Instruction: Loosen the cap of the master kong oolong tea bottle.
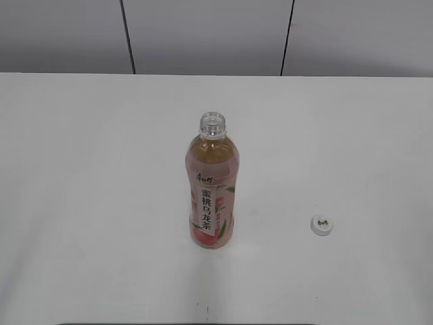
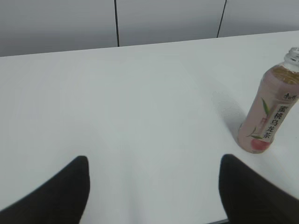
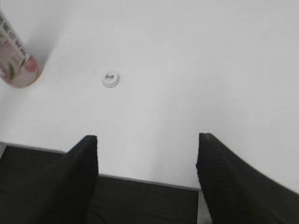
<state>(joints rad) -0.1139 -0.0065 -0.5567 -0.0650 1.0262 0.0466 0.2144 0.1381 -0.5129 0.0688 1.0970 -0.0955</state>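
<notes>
The master kong oolong tea bottle (image 1: 212,189) stands upright in the middle of the white table, its neck bare and open. It also shows at the right edge of the left wrist view (image 2: 271,109) and at the top left of the right wrist view (image 3: 16,60). The white cap (image 1: 322,225) lies on the table to the bottle's right, logo up, and shows in the right wrist view (image 3: 110,78). My left gripper (image 2: 154,161) is open and empty over the table's near edge. My right gripper (image 3: 147,140) is open and empty at the front edge. Neither gripper shows in the exterior view.
The white table (image 1: 101,203) ends at a grey panelled wall (image 1: 203,34) at the back. Its front edge (image 3: 140,179) runs beneath my right gripper, with dark floor below.
</notes>
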